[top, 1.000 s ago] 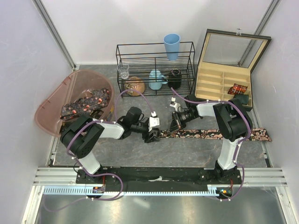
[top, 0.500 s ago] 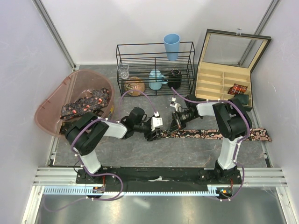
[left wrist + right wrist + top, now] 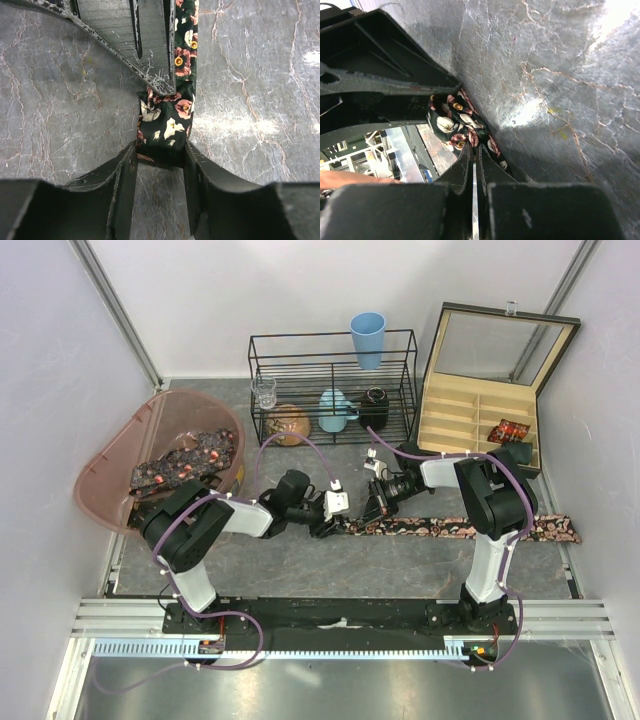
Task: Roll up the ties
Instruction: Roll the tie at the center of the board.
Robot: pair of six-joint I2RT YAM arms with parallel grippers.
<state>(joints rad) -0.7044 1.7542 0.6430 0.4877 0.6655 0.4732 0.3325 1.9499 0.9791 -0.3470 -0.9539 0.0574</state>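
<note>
View from above: a grey marbled table (image 3: 300, 565) walled in on three sides, with two robot arms bolted at the bottom edge. One long patterned tie (image 3: 450, 528) lies flat in a straight line across the middle right. Its right end reaches the rail at the right edge of the table, close to the wall.

The two grippers meet at the tie's left end, near the centre of the frame. The left gripper (image 3: 322, 528) reaches in from the left. In its wrist view its two fingers (image 3: 125, 175) stand partly apart on either side of the tie's folded end, and the cloth touches both inner faces. The right gripper (image 3: 377, 512) comes down from the upper right. Its fingers (image 3: 465, 165) are pressed together, with their tips on the tie just behind the fold. Whether any cloth is pinched between them cannot be told.

A broad band of bare tabletop runs below the tie, between it and the arm bases. Another broad strip lies above it, in front of a black wire rack (image 3: 300, 336) at the upper centre.

At the upper left a pink plastic tub (image 3: 200, 415) leans against the wall, its rim hanging past the table's left edge. It holds a heap of ties (image 3: 185, 462). At the upper right stands an open wooden box (image 3: 455, 420) with its lid (image 3: 495, 340) raised, close against the right wall. A rolled tie (image 3: 509, 430) sits in one of its right-hand compartments.
</note>
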